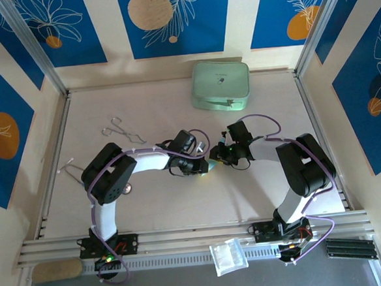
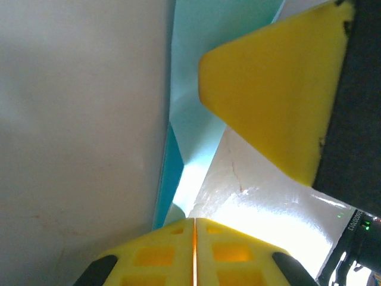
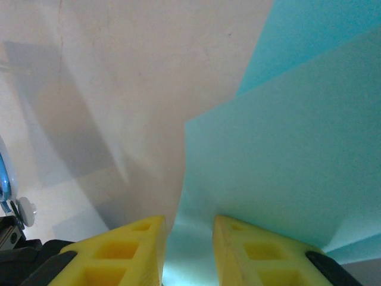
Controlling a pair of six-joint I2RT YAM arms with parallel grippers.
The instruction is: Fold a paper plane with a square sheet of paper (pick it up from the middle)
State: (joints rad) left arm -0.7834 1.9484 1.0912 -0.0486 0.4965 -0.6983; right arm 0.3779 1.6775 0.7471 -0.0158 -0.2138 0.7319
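Note:
The square sheet of paper [image 2: 193, 113] is sky-blue and partly folded. One flap of it stands up off the table. My left gripper [image 2: 194, 229] is shut, and the raised paper narrows down into its yellow fingertips. In the right wrist view the paper [image 3: 286, 149] lies in overlapping layers. It runs between the parted fingers of my right gripper [image 3: 187, 229], which is open. One right finger [image 2: 274, 89] rests over the paper just beyond my left gripper. From above, the left gripper [image 1: 203, 160] and the right gripper [image 1: 216, 155] meet tip to tip at mid-table and cover the sheet.
A mint-green rounded case [image 1: 220, 84] lies at the back of the table. Metal tongs [image 1: 121, 129] lie at the left rear, and a small white piece [image 1: 70, 167] sits beside the left arm. A clear plastic bag [image 1: 228, 255] lies on the front rail.

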